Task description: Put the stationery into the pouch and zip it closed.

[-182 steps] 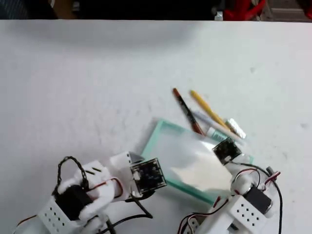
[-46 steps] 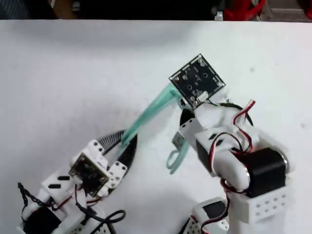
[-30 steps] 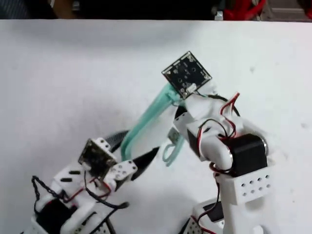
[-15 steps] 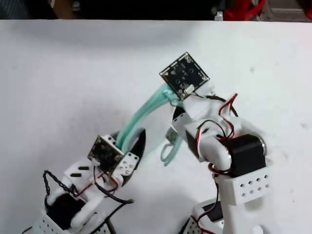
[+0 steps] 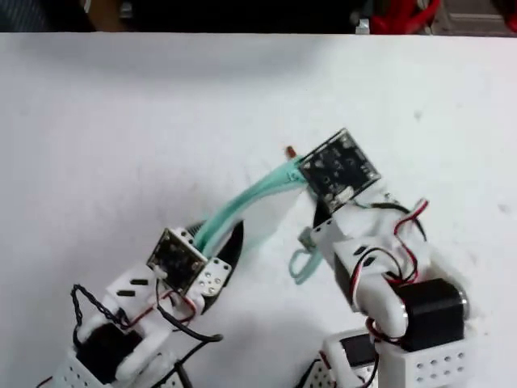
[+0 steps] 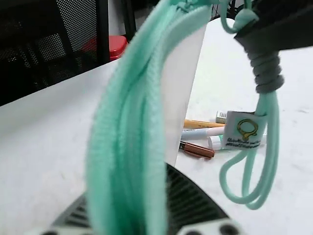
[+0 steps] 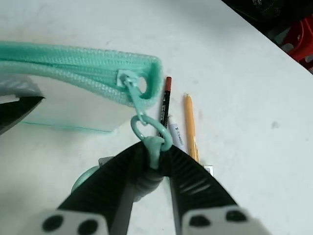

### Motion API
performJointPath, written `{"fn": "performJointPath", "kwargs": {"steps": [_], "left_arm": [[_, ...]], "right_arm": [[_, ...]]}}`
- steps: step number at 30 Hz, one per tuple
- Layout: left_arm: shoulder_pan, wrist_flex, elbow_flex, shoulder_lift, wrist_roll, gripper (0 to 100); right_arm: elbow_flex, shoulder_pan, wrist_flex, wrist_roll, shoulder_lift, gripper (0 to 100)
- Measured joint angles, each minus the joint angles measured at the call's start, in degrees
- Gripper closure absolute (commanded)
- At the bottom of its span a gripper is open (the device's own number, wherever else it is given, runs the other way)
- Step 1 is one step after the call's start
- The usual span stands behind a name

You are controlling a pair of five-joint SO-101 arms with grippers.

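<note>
Your right claw [image 7: 155, 149] pinches the zip cord [image 7: 146, 128] at the far end of the mint pouch [image 5: 250, 202]. Your left claw [image 5: 214, 240] clamps its near end, so it hangs stretched above the tabletop [image 5: 121, 121]. Pens [image 7: 165, 105] lie by the far end. The print on the cord's white tag [image 6: 241, 129] is unreadable.

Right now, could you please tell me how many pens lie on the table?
4, side by side past the pouch: a dark red pen, a white pen, an orange pen and a white marker with a green band. Others may hide behind the right gripper.
</note>
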Motion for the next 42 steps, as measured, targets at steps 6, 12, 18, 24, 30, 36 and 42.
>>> {"fn": "performJointPath", "kwargs": {"steps": [6, 12, 18, 24, 30, 36, 42], "left_arm": [[-0.09, 0.26, 0.0, -0.09, 0.0, 98], [-0.09, 0.44, 0.0, -0.09, -0.26, 98], [-0.09, 1.49, -0.09, -0.09, -1.67, 98], [-0.09, 2.37, -0.26, -0.26, -1.67, 98], [-0.09, 2.46, -0.35, -0.26, -1.76, 98], [-0.44, 3.08, -0.79, -0.35, -1.76, 98], [-0.09, 3.6, -0.35, -0.35, -4.04, 98]], "right_arm": [[1.85, -13.1, -0.26, -3.87, -5.89, 98.1], [2.02, -26.73, -0.35, -5.98, -8.18, 98.1], [2.02, -35.6, 0.44, -6.07, -8.26, 98.1], [0.26, -41.67, 1.23, -6.07, -8.26, 98.1], [-3.43, -50.73, 2.9, -5.98, -4.13, 98.1], [-13.71, -53.19, 5.63, -0.7, 2.2, 98.1], [-20.57, -38.33, 6.86, 6.68, 4.48, 98.1]]}}
